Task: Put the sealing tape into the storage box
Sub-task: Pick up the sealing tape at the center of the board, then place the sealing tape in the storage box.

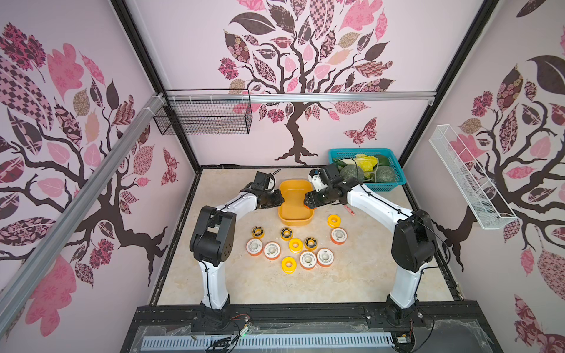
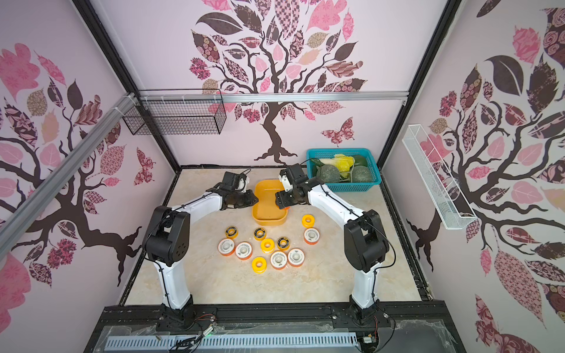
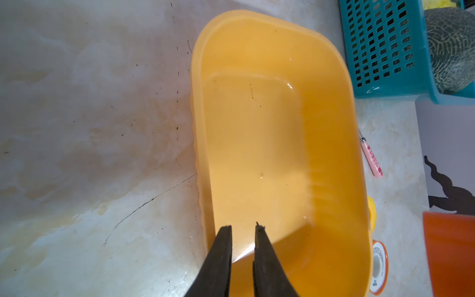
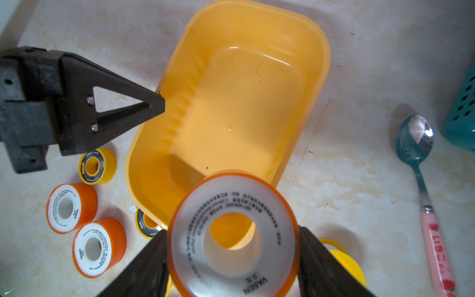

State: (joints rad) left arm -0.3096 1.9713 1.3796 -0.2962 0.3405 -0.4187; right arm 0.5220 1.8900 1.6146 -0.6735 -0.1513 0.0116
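Observation:
The yellow-orange storage box [image 1: 295,224] [image 2: 269,221] stands mid-table with nothing inside [image 3: 270,128] [image 4: 231,102]. My left gripper [image 1: 279,198] [image 3: 240,226] straddles the box's left wall, its fingers [image 4: 154,102] not yet closed on the rim. My right gripper [image 1: 307,200] [image 4: 232,231] hangs over the box's near right corner, shut on a sealing tape spool [image 4: 232,236] with a white face and orange rim. Several more spools lie on the table in front of the box: white-faced [image 1: 272,250], all yellow [image 1: 288,264] and black-ringed [image 1: 286,233].
A teal latticed basket [image 1: 388,186] with melons and greens stands at the back right. A teal spoon with a pink handle [image 4: 421,180] lies between it and the box. A black wire basket [image 1: 204,116] and a white mesh one [image 1: 467,180] hang on the walls.

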